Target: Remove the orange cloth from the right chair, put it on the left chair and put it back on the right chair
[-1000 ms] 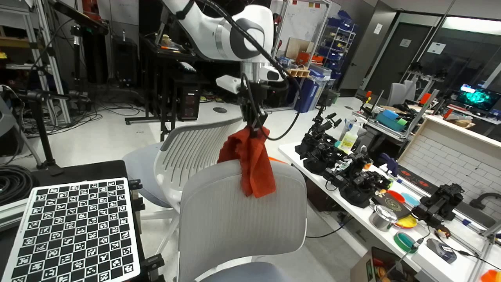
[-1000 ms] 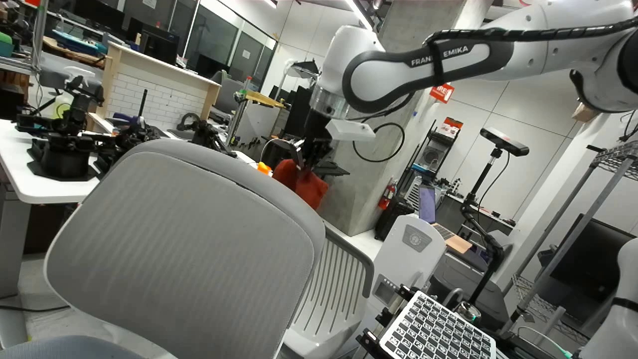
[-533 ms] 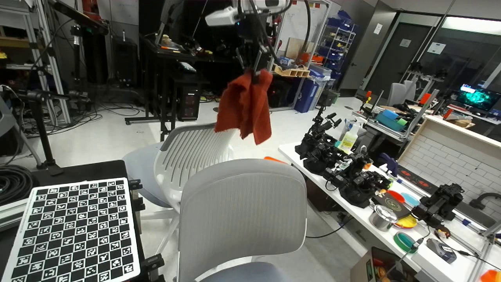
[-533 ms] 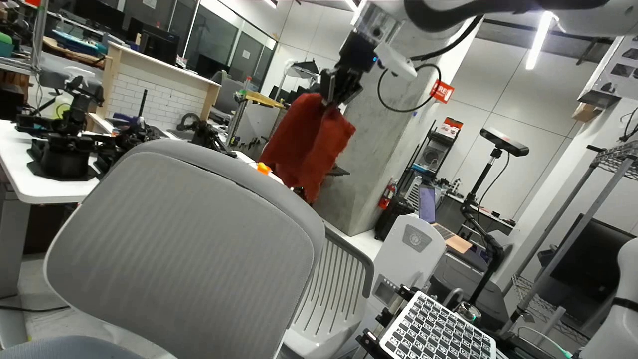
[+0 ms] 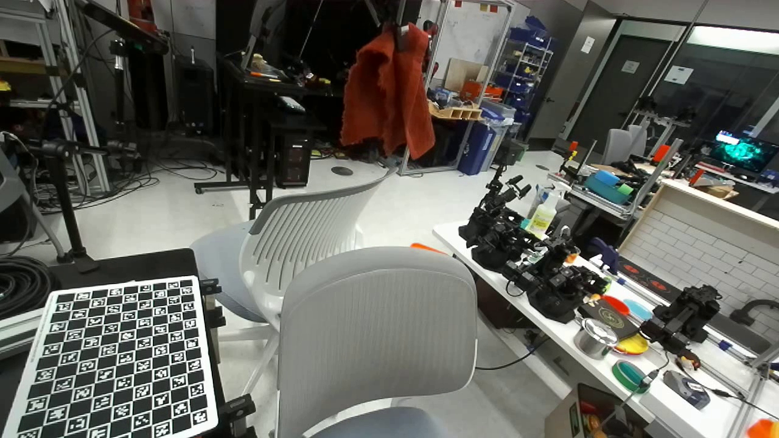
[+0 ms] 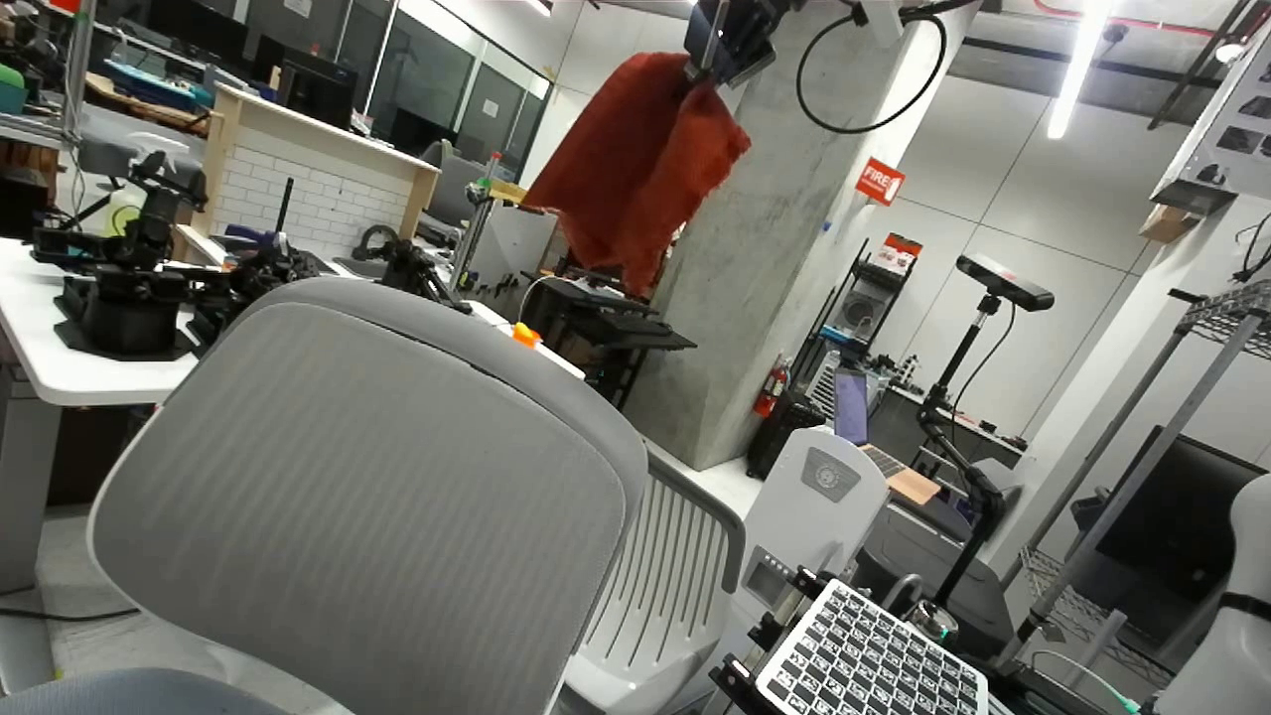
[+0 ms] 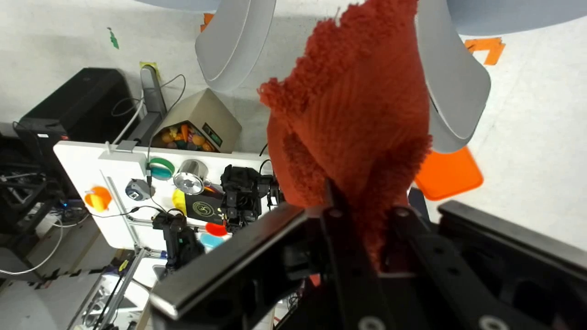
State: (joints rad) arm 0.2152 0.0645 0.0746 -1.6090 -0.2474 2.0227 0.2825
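Claw (image 7: 366,208) is pinching the orange cloth (image 5: 383,91), which hangs limp in mid-air. In an exterior view, far left: checkerboard panel (image 5: 122,359). Next, left chair (image 5: 301,228), ribbed back, then right chair (image 5: 377,328), smooth back, in front; cloth is higher than both. At right, white table (image 5: 451,236) with black hardware (image 5: 557,295) and metal pot (image 5: 593,344).

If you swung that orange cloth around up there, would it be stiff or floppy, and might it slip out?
The orange cloth is probably floppy: in both exterior views it hangs in loose folds. It looks like plain towelling, so it's likely light. Its fuzzy edges in the wrist view suggest it shouldn't slip easily from the end effector.
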